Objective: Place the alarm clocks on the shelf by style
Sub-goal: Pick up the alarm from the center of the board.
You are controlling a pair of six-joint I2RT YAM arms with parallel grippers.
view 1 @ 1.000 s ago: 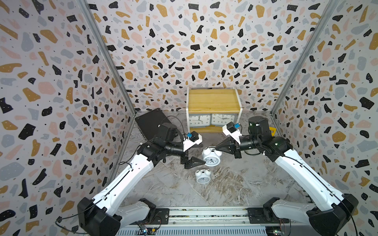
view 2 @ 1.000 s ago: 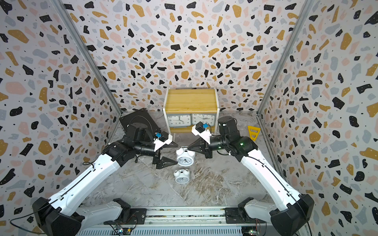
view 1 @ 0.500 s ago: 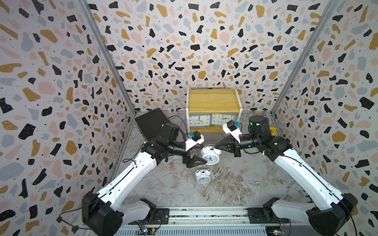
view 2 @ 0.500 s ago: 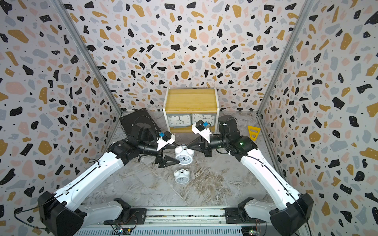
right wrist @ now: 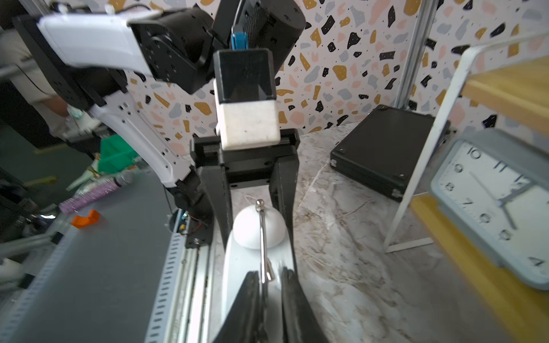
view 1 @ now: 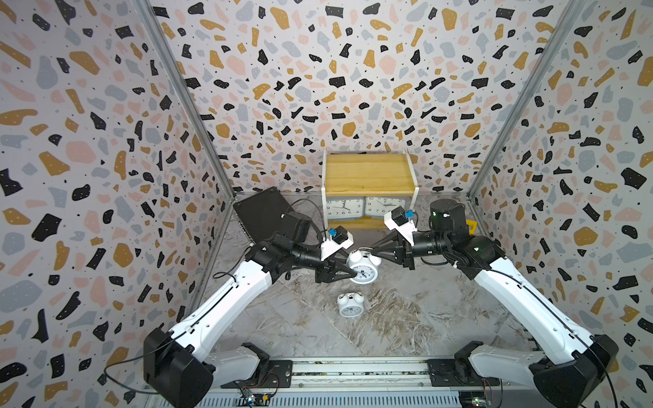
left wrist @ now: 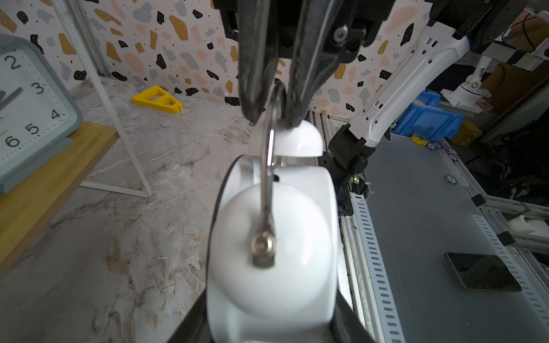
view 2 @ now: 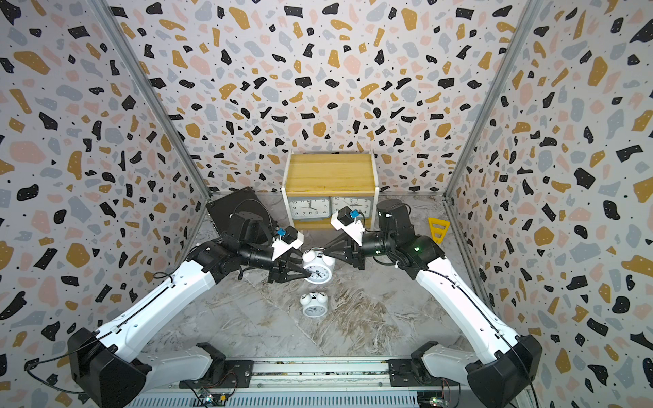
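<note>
For an apparent handover, the twin-bell clock (view 1: 363,271) was gripped across its front and back by the left claw (view 1: 351,274), while the right claw (view 1: 374,251) was held slightly open around its handle (right wrist: 261,237).

The round clock (view 1: 367,272) at mid-frame in both top views has a smooth, glossy white shell that catches highlights. Its handle (left wrist: 266,178) is bright polished metal. The grey clocks (view 1: 344,210) have matt, plastic-looking frames. The shelf (view 1: 369,173) has yellowish wooden boards with visible grain and smooth white side frames. The counter (view 1: 406,318) has a streaky, marble-look surface. The case (view 1: 261,215), left of centre, is matt black with fine ribbing. The yellow piece (left wrist: 139,99) looks like plastic. The right tool (right wrist: 269,272) is matt black, and its fingers (right wrist: 243,311) look faintly rough.
</note>
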